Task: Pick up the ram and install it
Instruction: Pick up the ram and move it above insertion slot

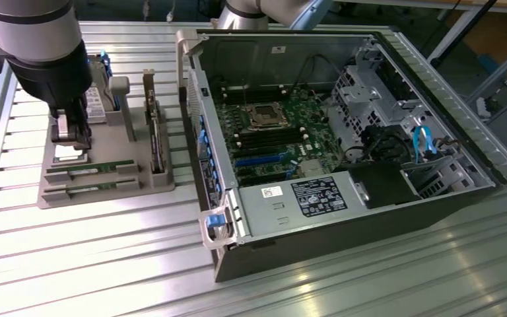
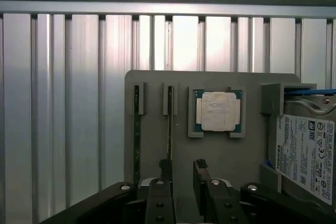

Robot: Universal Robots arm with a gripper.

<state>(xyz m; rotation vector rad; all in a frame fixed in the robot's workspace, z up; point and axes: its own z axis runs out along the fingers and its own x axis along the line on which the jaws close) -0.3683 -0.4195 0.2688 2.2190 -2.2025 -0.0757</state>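
Two ram sticks, thin green boards, stand on edge in slots of the grey holder [image 1: 103, 198] at the exterior view's left: one ram stick [image 1: 90, 170] and a second [image 1: 90, 188] beside it. From the wrist they appear edge-on as one ram stick [image 2: 169, 121] and another [image 2: 136, 129]. My gripper [image 1: 70, 137] hangs just above the holder near the silver processor [image 2: 218, 111]. The gripper [image 2: 182, 174] is open, with nothing between its dark fingers [image 2: 199, 174]. One finger sits close to the end of the nearer ram stick.
An open computer case [image 1: 342, 218] lies at the exterior view's right, its motherboard [image 1: 271, 132] exposed with dark memory slots [image 1: 251, 140]. On the holder also stand a dark expansion card [image 1: 156, 139] and a hard drive [image 2: 304, 153]. The ribbed metal table [image 1: 103, 264] spreads around.
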